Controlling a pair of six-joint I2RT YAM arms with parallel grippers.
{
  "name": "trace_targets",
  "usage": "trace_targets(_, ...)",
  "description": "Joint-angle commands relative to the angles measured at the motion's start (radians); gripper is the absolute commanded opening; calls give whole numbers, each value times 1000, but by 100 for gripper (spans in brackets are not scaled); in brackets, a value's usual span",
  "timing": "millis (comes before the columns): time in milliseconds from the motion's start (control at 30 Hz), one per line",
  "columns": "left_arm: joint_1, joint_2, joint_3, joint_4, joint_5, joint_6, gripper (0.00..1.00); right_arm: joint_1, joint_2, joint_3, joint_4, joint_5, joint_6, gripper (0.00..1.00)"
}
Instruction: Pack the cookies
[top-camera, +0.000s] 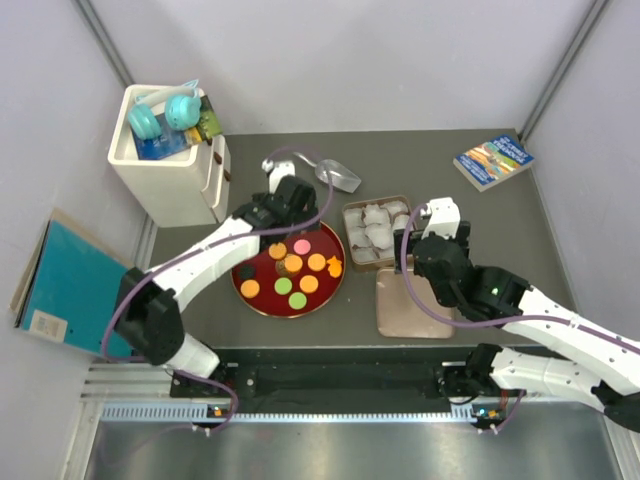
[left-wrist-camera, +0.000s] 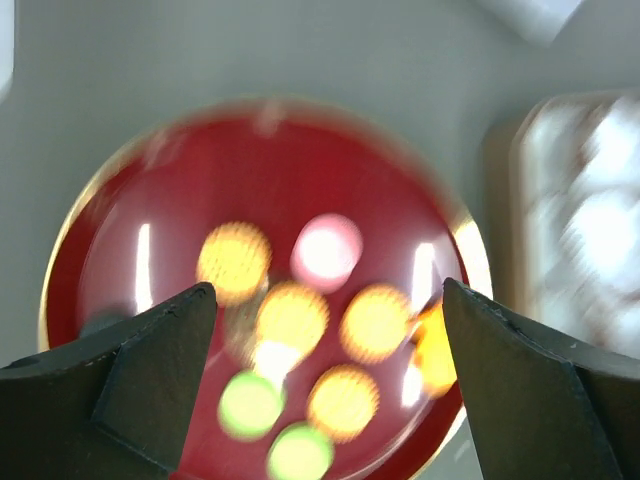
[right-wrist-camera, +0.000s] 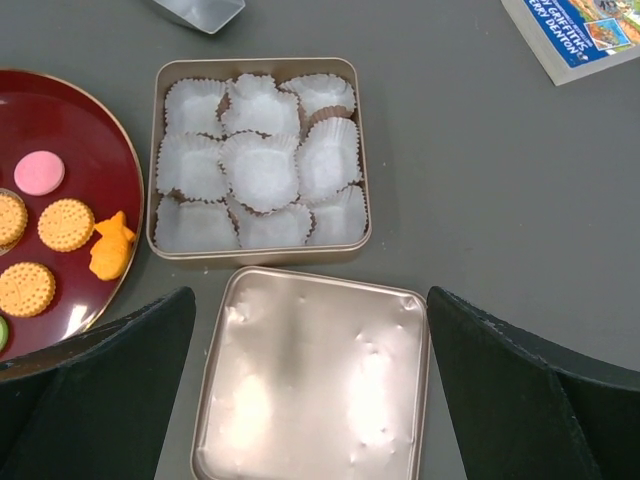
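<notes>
Left pincer (left-wrist-camera: 328, 288) is spread wide with nothing in it, and the cookies (left-wrist-camera: 290, 318) sit right under it on the red plate (left-wrist-camera: 110, 250). Right pincer (right-wrist-camera: 310, 295) is gaping too, with the lid (right-wrist-camera: 310, 390) directly below and the tin (right-wrist-camera: 260, 63) of paper cups (right-wrist-camera: 260, 170) just ahead on the surface (right-wrist-camera: 480, 200).

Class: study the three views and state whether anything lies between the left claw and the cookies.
Nothing visible does: the open left claw looks straight onto the cookies, which lie uncovered on the red plate.
</notes>
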Motion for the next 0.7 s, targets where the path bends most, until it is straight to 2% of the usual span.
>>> trace_targets(0, 85, 149, 245, 60, 24, 8, 99, 5, -8, -2, 16, -6, 14, 99)
trace_targets(33, 124, 232, 345, 58, 62, -6, 98, 7, -7, -2, 16, -6, 12, 99)
trace_targets(133, 203, 399, 514, 56, 111, -90, 96, 7, -5, 2, 20, 4, 8, 99)
trace_targets(333, 316, 709, 728, 197, 246, -271, 92, 7, -14, 14, 45, 10, 11, 99)
trace_targets(400, 336, 766, 739, 280, 316, -339, 91, 5, -22, 22, 51, 7, 11, 99)
trace_targets(433, 355, 812, 730, 388, 340, -354, 91, 4, -23, 27, 46, 7, 9, 99)
trace_targets(533, 370, 885, 732, 563, 401, -379, 90, 4, -42, 39, 45, 10, 5, 99)
trace_targets(667, 373, 940, 751, 688, 435, -386, 90, 5, -68, 25, 62, 21, -6, 99)
